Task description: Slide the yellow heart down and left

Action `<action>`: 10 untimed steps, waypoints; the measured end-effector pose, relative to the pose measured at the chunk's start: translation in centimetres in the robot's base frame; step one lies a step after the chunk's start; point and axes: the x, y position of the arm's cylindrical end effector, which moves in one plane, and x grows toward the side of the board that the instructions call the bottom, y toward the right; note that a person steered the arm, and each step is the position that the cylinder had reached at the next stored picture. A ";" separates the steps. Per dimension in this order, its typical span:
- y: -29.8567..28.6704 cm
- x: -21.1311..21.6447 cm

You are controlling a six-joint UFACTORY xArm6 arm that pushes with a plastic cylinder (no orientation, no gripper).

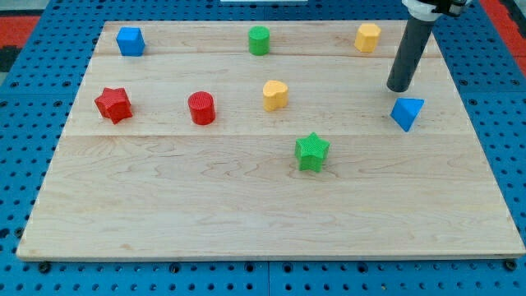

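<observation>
Sliding the yellow heart (275, 94) down and left means you must first get my tip (399, 89) to its upper-right side, so the push runs through the heart's middle toward the board's lower-left. Take the heart as your landmark for everything.

My tip is a bare rod with nothing to open or close and nothing held; it stands well to the heart's right, at about the same level, just above the blue triangle (407, 113) and apart from it. The heart touches nothing.

You would do well to bring the tip across above the heart's level, then settle it just up and right of the heart before pushing. The yellow hexagon (367, 37) sits up and right of the heart, so I judge you should pass below it.

Watch the path: the red cylinder (201, 108) lies left of the heart and slightly lower, the green star (311, 151) below and slightly right. A true diagonal should pass between them. Push off-centre and the heart will likely turn and slip aside, so go slowly and correct early.
</observation>
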 end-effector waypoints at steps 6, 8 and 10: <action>-10.4 -3.1; -17.7 -4.7; -19.6 -2.7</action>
